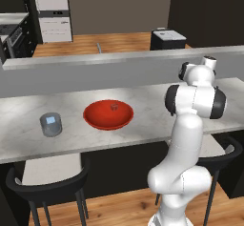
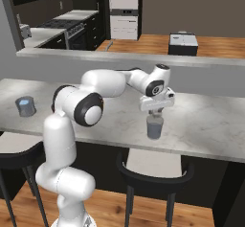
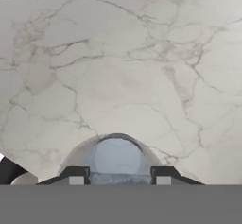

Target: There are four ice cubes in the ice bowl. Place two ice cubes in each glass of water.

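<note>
Gripper [image 2: 155, 113] hangs just above short grey see-through glass of water [image 2: 155, 127], middle of right base view. Jaws wide open, pinching no ice cube. Good drop needs claw straight over glass mouth, then slow opening.

Wide shiny red ice bowl [image 1: 108, 115] sits mid-frame in left base view, one pale cube [image 1: 114, 107] inside. Second grey glass [image 1: 50, 124] far left on white marble counter [image 1: 143, 101].
</note>
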